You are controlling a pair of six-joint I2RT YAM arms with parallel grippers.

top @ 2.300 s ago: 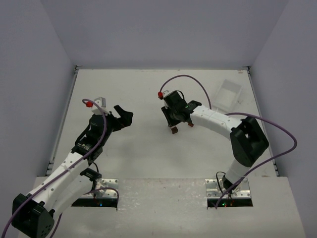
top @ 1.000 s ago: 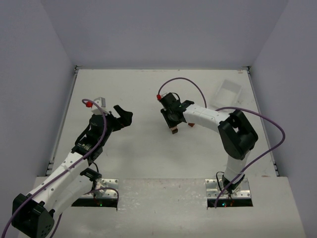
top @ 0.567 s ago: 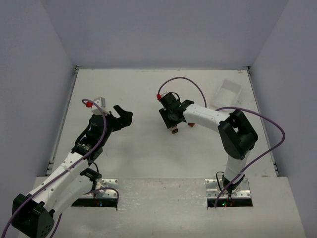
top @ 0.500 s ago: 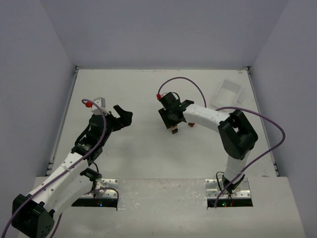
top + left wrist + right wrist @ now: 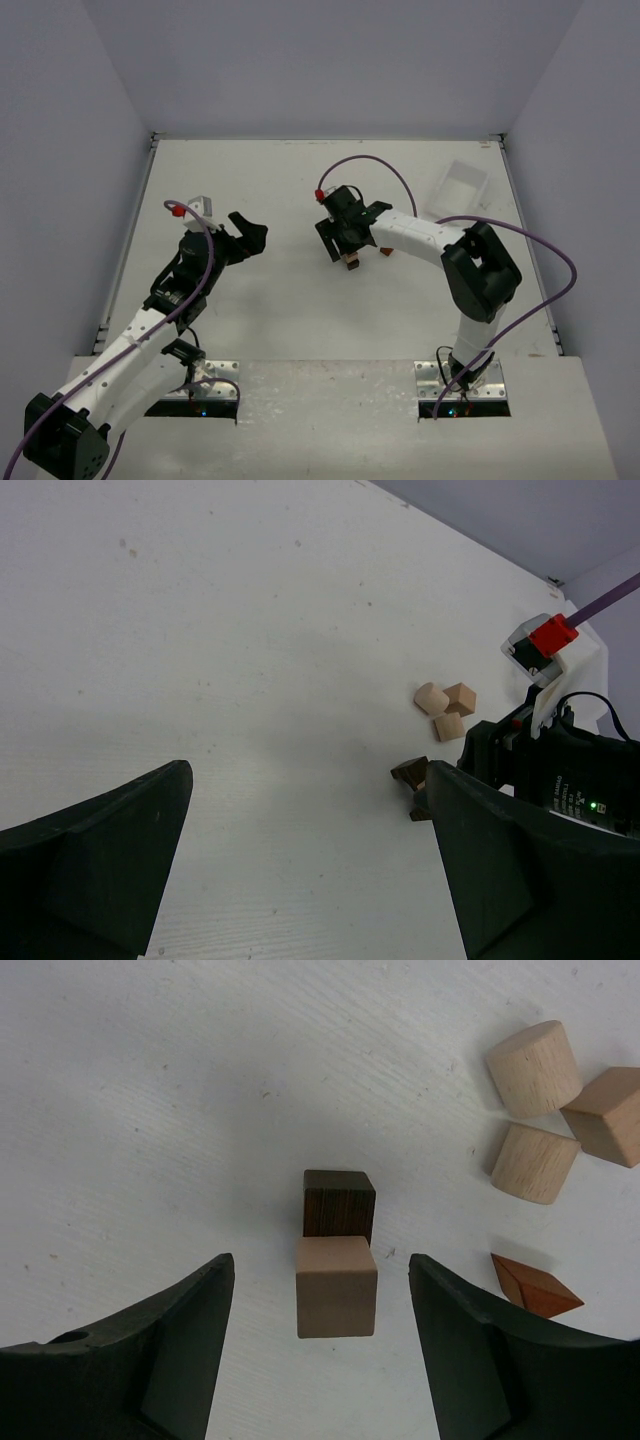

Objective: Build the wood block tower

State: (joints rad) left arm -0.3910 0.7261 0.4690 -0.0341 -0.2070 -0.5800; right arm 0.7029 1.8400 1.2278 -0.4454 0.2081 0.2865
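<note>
The tan cube [image 5: 336, 1286] is seen touching the dark cube [image 5: 339, 1202], between the parted, empty fingers of the right pincer [image 5: 318, 1262]; whether it is stacked cannot be told. The pincer should be raised straight up, nothing nudged; the left pincer [image 5: 310, 772] is held wide, empty.

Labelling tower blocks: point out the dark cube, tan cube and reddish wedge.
dark cube [image 5: 339, 1202]: right wrist view, visible face.
tan cube [image 5: 336, 1286]: right wrist view, top face.
reddish wedge [image 5: 532, 1288]: right wrist view, sloped face.

White links [image 5: 415, 232], black joints [image 5: 485, 275], black right gripper [image 5: 340, 250], purple cables [image 5: 372, 158].
</note>
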